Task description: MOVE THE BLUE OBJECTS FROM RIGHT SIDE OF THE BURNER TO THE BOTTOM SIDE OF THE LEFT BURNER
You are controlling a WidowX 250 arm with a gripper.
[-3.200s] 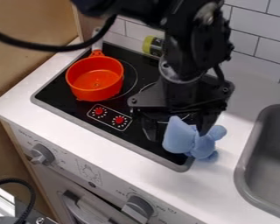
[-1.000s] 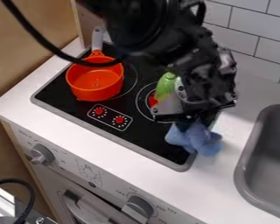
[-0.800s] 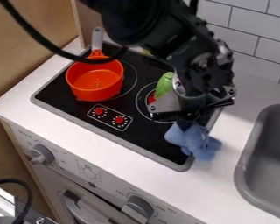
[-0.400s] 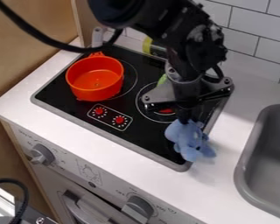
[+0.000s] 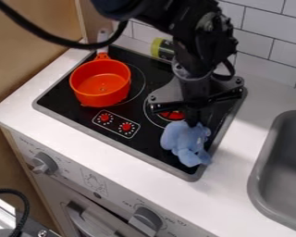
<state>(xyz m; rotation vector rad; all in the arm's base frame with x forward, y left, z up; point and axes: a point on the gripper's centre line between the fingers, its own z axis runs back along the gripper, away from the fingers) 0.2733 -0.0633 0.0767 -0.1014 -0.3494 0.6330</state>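
Shifted from over the white counter's edge to further in over the black cooktop [image 5: 144,140], the blue plush toy [image 5: 185,141] is now nearer the stove's middle than it was a moment ago, and the arm has swung that way with it. From where I'm standing it looks light and soft, the sort of thing that gives under a squeeze, can't crack and isn't likely to slip. Its limp lower end leans towards the cooktop's front right corner, and I can't tell whether it brushes the glass. The gripper [image 5: 192,121] has it pinched at the top, which seems a fair hold, though I'd judge a deeper bite into the thick of the body would stop it swinging or twisting. Just behind it, something red [image 5: 172,115] sits on the right burner [image 5: 148,116], partly hidden by the arm. Across from that, the orange pot [image 5: 100,84] stands on the left burner [image 5: 137,83], with the two red dials [image 5: 115,124] in front. The toy has to go to the near side of that burner, so I'd lift it enough to keep its floppy end from dragging over the dials or catching the pot, then lower it gently.
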